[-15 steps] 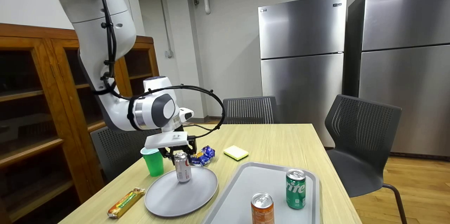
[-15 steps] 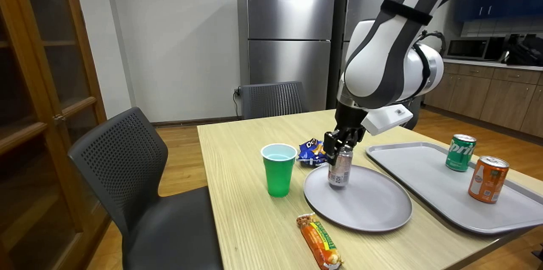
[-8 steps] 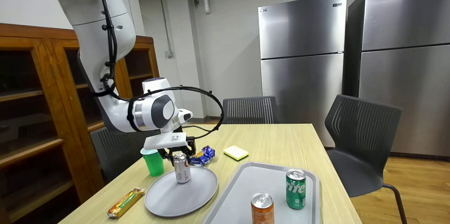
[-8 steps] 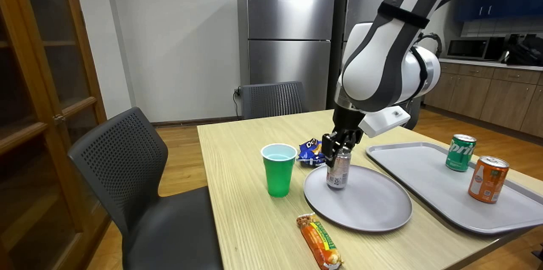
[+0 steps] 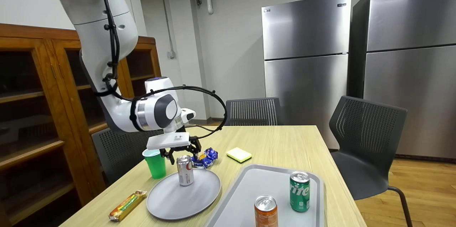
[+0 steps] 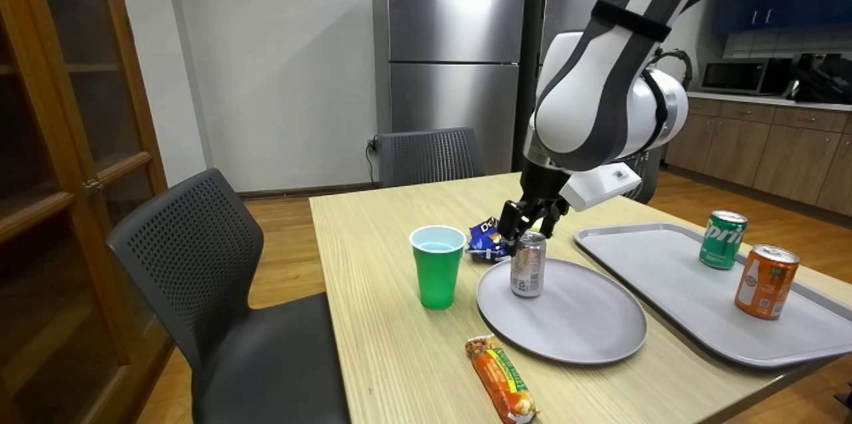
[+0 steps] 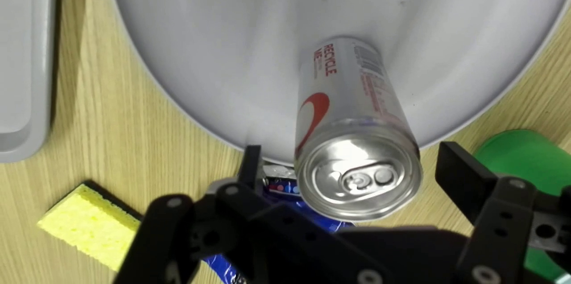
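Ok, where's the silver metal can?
Right of centre in the wrist view, the silver can stands on the round grey plate, its top between the open jaws of the black claw.

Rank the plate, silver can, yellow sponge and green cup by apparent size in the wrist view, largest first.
1. Plate
2. Silver can
Unranked: yellow sponge, green cup; the cup is partly hidden.

On our pale wood-grain table we have a round grey plate, a grey tray, a green cup, a wrapped bar, a blue packet and a yellow sponge
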Robot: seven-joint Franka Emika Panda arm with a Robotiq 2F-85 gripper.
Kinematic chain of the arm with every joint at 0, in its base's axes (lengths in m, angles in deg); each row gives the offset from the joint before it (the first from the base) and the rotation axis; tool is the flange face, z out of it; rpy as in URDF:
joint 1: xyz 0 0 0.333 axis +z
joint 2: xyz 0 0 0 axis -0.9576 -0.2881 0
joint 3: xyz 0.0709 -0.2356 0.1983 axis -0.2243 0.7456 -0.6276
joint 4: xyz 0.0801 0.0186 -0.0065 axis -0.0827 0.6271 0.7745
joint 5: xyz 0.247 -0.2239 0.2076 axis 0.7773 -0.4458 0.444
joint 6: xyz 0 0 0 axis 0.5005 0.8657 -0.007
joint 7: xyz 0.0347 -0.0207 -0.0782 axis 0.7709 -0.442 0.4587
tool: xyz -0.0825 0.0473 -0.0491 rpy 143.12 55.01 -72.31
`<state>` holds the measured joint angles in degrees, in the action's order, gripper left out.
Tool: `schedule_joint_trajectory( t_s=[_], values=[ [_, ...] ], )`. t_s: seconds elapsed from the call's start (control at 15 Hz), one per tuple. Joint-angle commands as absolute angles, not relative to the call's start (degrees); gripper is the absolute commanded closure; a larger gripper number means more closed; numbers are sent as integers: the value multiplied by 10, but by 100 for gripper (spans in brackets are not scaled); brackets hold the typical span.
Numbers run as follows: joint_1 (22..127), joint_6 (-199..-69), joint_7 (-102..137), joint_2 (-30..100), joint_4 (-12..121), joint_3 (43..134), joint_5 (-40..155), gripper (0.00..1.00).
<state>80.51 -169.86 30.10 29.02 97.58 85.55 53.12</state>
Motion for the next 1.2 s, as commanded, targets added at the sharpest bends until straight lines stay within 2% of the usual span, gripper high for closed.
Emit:
schedule_joint_trajectory(
  t_s=[0.0, 0.8, 1.13],
  values=[
    [767, -1680, 311, 327, 985, 817, 545, 0],
    [731, -1577, 332, 411, 986, 797, 588, 0],
    [741, -1590, 325, 397, 977, 808, 587, 0]
  ],
)
